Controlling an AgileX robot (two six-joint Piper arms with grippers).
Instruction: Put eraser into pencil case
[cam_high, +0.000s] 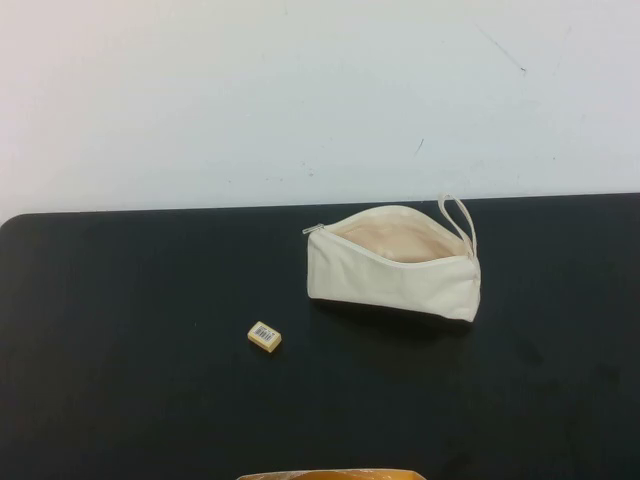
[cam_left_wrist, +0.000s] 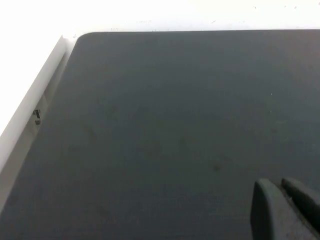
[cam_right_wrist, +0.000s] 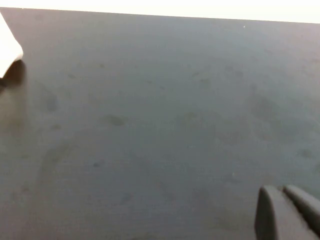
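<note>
Lying on the black table (cam_high: 130, 400), the eraser (cam_high: 264, 335), a small yellowish block with a white barcode label facing up, sits at about 7 o'clock from the pencil case (cam_high: 395, 275) and well apart from it. The cream fabric case rests toward the far edge of the table, right of centre, with its zip open so that the pale beige lining shows; a small loop strap (cam_high: 459, 216) rises from its right end. Neither arm appears in the high view. The left hand (cam_left_wrist: 285, 210) shows only as dark finger ends at the edge of the left wrist view, above bare table near a rounded corner; its fingers lie close together with nothing between them. The right hand (cam_right_wrist: 287, 212) appears likewise in the right wrist view, fingers close together and grasping nothing, above bare table, with a white edge of the case (cam_right_wrist: 9, 52) just visible.
</note>
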